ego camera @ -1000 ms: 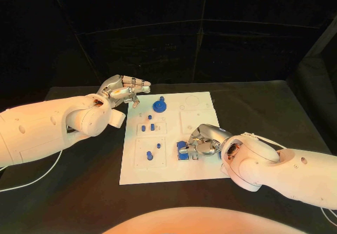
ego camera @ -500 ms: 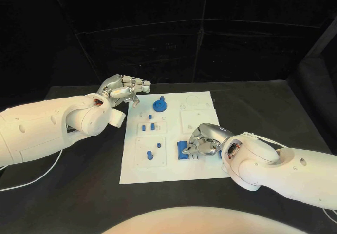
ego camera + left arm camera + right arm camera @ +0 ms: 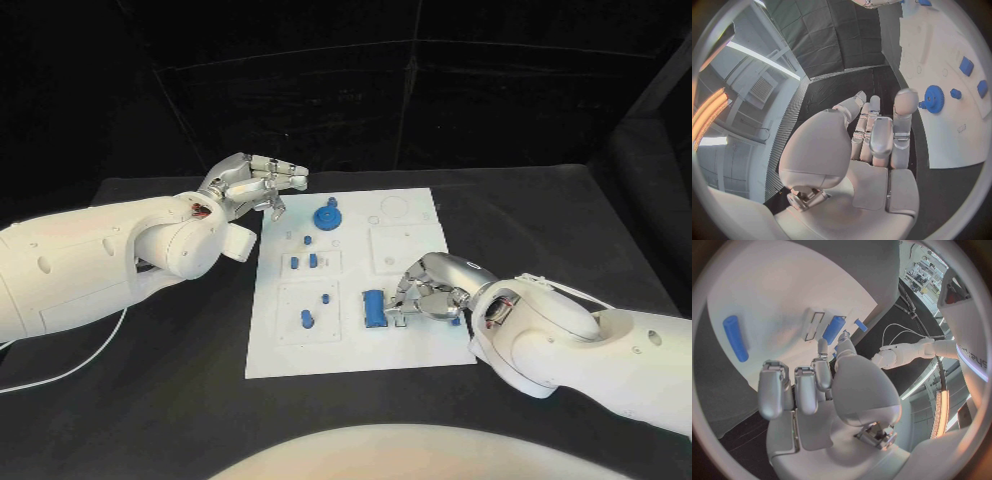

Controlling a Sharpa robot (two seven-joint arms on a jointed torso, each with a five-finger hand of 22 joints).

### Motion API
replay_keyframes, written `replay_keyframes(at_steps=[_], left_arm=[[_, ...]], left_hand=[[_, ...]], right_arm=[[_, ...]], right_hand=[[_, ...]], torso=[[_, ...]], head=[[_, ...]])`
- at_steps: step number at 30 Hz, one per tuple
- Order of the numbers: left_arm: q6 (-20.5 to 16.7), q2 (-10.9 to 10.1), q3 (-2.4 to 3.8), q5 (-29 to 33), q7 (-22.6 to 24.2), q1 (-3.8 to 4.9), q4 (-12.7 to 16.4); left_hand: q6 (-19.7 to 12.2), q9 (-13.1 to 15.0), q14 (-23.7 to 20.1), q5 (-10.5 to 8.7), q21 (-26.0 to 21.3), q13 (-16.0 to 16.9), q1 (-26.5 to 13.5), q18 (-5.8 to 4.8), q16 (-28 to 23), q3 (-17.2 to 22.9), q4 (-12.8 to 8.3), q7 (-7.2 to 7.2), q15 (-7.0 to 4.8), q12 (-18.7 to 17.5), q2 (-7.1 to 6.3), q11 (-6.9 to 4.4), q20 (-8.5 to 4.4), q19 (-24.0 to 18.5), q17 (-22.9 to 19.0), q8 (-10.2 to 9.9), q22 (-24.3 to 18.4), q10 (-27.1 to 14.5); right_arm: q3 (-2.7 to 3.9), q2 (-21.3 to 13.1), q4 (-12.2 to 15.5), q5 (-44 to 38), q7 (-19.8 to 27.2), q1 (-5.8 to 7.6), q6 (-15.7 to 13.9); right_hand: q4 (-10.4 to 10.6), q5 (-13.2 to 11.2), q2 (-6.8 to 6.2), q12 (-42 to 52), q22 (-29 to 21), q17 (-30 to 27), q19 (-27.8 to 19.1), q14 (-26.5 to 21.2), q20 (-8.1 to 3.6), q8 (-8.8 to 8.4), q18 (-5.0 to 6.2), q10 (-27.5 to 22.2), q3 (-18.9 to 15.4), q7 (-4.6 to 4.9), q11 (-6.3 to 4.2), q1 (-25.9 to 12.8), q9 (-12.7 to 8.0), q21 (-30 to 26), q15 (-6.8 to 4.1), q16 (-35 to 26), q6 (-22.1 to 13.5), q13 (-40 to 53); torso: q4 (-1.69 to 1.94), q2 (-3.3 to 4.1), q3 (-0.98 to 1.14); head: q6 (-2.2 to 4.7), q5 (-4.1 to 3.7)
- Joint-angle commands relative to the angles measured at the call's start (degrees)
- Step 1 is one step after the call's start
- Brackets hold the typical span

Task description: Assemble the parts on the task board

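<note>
1. Fingers of your right hand (image 3: 433, 290) curl near the blue bar (image 3: 375, 308) on the task board (image 3: 346, 345), holding nothing; go on to the other one at the board's right edge.
2. Left hand (image 3: 257, 184), loosely curled and empty, hovers by the gear (image 3: 330, 216); keep it clear.

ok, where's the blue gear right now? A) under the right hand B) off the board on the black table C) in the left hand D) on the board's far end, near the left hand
D: the blue gear sits on the far end of the task board, just beside the left hand, which holds nothing; the right hand is at the near part.
</note>
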Motion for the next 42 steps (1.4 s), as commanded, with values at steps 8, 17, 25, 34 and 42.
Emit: replay_keyframes(at_steps=[8, 17, 25, 34, 42], left_arm=[[0.32, 0.0, 0.04, 0.16, 0.28, 0.08, 0.15], [0.18, -0.11, 0.03, 0.16, 0.35, 0.09, 0.56], [0.13, -0.38, 0.03, 0.16, 0.43, 0.09, 1.1], [0.08, -0.48, 0.03, 0.16, 0.58, 0.08, 1.19], [0.14, -0.51, 0.03, 0.16, 0.53, 0.08, 1.07]], left_hand=[[-0.5, -0.08, -0.5, 0.12, -0.2, 0.06, -0.12, 1.05, -0.2, -0.34, -0.05, 0.04, -0.01, 0.19, 0.43, 0.14, -0.03, -0.32, -0.08, 0.33, -0.09, -0.42], [-0.5, -0.08, -0.5, 0.12, -0.2, 0.06, -0.12, 1.05, -0.2, -0.34, -0.05, 0.04, -0.01, 0.19, 0.43, 0.14, -0.03, -0.32, -0.08, 0.33, -0.09, -0.42], [-0.5, -0.08, -0.5, 0.12, -0.2, 0.06, -0.12, 1.05, -0.2, -0.34, -0.05, 0.04, -0.01, 0.19, 0.43, 0.14, -0.03, -0.32, -0.08, 0.33, -0.09, -0.42], [-0.53, -0.09, -0.53, 0.12, -0.26, 0.13, -0.02, 1.06, -0.2, -0.44, -0.1, 0.05, -0.03, 0.36, 0.46, 0.14, -0.04, -0.31, -0.18, 0.42, -0.13, -0.51], [-0.53, -0.09, -0.53, 0.12, -0.26, 0.13, -0.02, 1.06, -0.2, -0.44, -0.1, 0.05, -0.03, 0.36, 0.46, 0.14, -0.04, -0.31, -0.18, 0.42, -0.13, -0.51]], right_arm=[[0.04, -8.59, 2.77, 7.19, 5.35, 1.04, -1.93], [0.01, -12.07, 2.47, 2.6, 0.03, 1.19, 1.6], [-0.03, -12.42, 0.61, -2.78, -2.26, 1.14, 3.88], [-0.07, -10.96, -1.13, -7.19, -2.79, 1.05, 8.31], [-0.08, -9.62, -1.51, -8.79, -2.68, 0.77, 9.78]], right_hand=[[-0.27, 1.46, 1.07, -1.8, 1.95, 7.22, 0.42, 4.39, 0.69, -3.35, -0.75, -1.32, 0.15, 1.23, 1.15, 0.65, -1.66, -0.27, 0.94, 0.1, -2.65, -1.51], [-0.1, 2.69, 1.0, -2.4, 1.83, 7.01, 0.35, 4.34, 0.95, -4.22, -0.7, -1.52, -0.31, 1.24, 1.18, 0.47, -2.2, -0.36, 1.03, -0.07, -1.61, -1.94], [2.22, 5.52, 1.1, -3.81, -0.55, 4.44, -0.7, 3.69, 1.14, -5.18, -0.19, -2.22, -1.73, 1.13, 1.18, -2.18, -2.73, -1.82, 1.09, -1.87, -0.46, -2.99], [3.99, 6.08, -0.18, -2.93, -0.14, 4.91, -0.46, 3.88, 0.8, -4.72, -0.28, -1.44, -3.97, 0.43, 0.63, -3.36, -2.31, -1.72, 0.65, -1.73, 1.62, -2.23], [3.66, 5.01, -1.03, -2.83, 0.01, 4.99, -0.37, 3.92, 0.63, -4.42, -0.32, -1.34, -4.54, 0.22, 0.43, -2.4, -1.87, -1.67, 0.48, -1.72, 2.12, -2.1]], torso=[[-0.02, 0.05, -0.06], [0.08, 0.12, -0.06], [-0.03, 0.1, 0.03], [0.06, 0.11, 0.03], [0.02, 0.08, 0.01]], head=[[0.24, -0.68], [0.47, -1.34], [0.41, -1.93], [0.47, -2.22], [0.36, -2.43]])
